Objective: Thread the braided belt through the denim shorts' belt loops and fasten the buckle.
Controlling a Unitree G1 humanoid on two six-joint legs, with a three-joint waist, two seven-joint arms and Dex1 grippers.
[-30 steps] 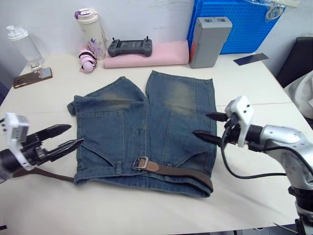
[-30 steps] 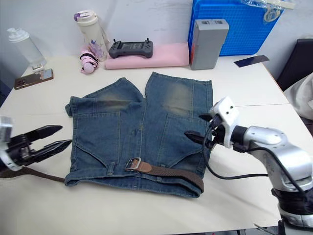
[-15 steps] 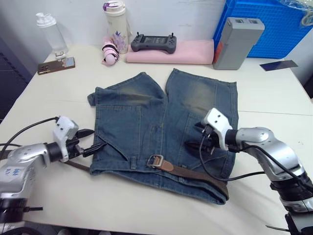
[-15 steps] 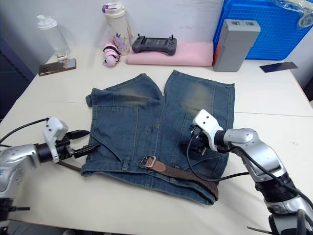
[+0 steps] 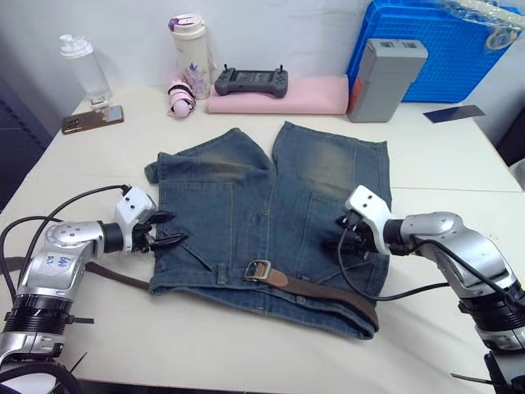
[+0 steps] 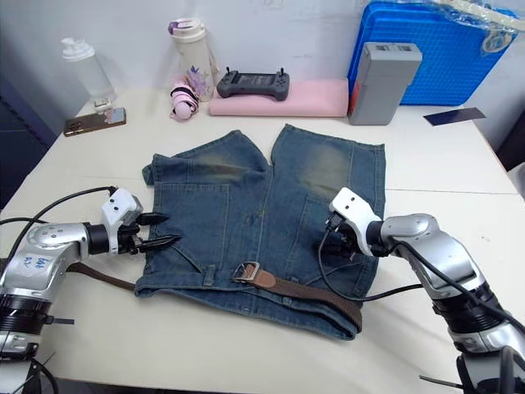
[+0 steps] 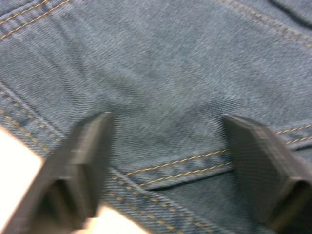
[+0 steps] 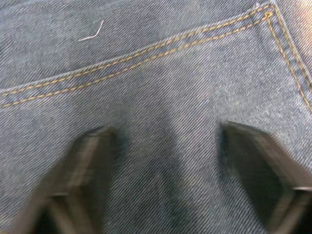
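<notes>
Belt: braided belt [image 5: 324, 290] lying along the waistband on the near edge of the denim shorts [image 5: 271, 213], one end trailing off on the table [image 5: 246, 349] by the left arm
Buckle: buckle [image 5: 257, 270] flat on the waistband near the middle, not done up
Loops: one of the belt loops [image 5: 221, 272] just left of the buckle, no belt under it; others too small to tell
Shorts: spread flat in the middle of the table, legs pointing away
Left claw: left gripper [image 5: 170, 229] at the left edge of the shorts, fingers apart, tips over the denim, holding nothing
Right claw: right gripper [image 6: 330, 245] low over the right leg of the shorts, fingers apart, holding nothing
Change: both claws moved in over the shorts; a moment ago left claw off the cloth, now right at its edge; right claw a bit closer to the cloth
Same: belt, buckle and shorts not moved
Camera: whole scene shifted, head moved
Meaning: probably getting ready to pin or grab the shorts; threading only partly done, buckle not yet fastened
Around: water bottle [image 5: 82, 66], phone [image 5: 88, 120], blue crate [image 5: 443, 49], all well apart from the shorts
</notes>
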